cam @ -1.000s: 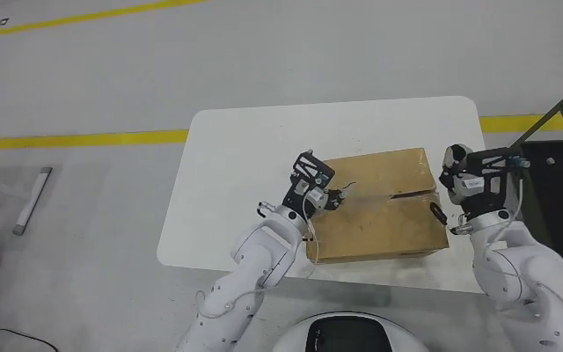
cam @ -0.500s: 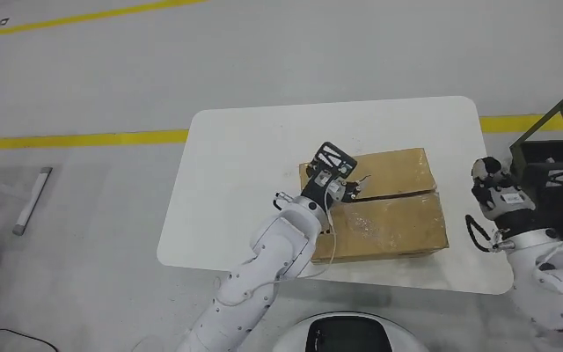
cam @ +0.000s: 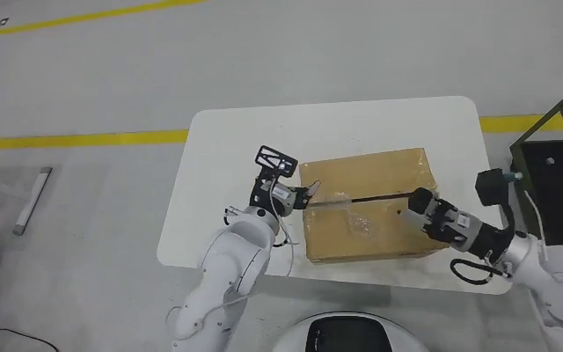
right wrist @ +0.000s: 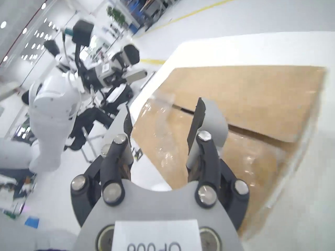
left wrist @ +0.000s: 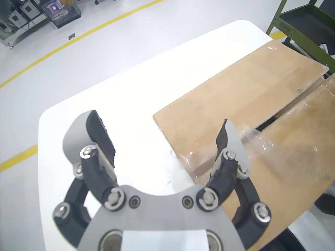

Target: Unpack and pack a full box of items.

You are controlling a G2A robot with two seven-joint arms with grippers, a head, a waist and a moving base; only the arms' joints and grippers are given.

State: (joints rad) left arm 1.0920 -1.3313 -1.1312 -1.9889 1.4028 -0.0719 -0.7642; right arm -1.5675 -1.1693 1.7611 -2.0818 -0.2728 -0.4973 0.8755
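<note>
The left tool (cam: pixel 303 191) (left wrist: pixel 158 121) is spread wide and grips nothing. One finger (left wrist: pixel 230 142) hangs at the left end of the cardboard box (cam: pixel 369 180) (left wrist: pixel 235 92), right at the crinkled clear tape (left wrist: pixel 261 144) over the centre seam; whether it touches the tape cannot be told. Its other finger is over bare white tabletop (cam: pixel 237 150) (left wrist: pixel 130 84), just beside the box's corner.

The right tool (cam: pixel 417 209) (right wrist: pixel 163 108) is also released and empty, its fingers parted above the box's (right wrist: pixel 248 92) right end, close to the seam, with the tape (right wrist: pixel 162 131) shiny on the flap below it.

The box sits closed on the right half of the tabletop, long side running left to right, between the two tools. The dark seam line runs along its top, and the flap nearer the robot carries a glossy tape patch (cam: pixel 362 227).

Half a second earlier the left tool was farther in, over the top of the box near the seam; it has since drawn back to the left end. The right tool was then off the box, beyond the tabletop's right edge, and has come in over the right end. The box itself has barely moved.
</note>
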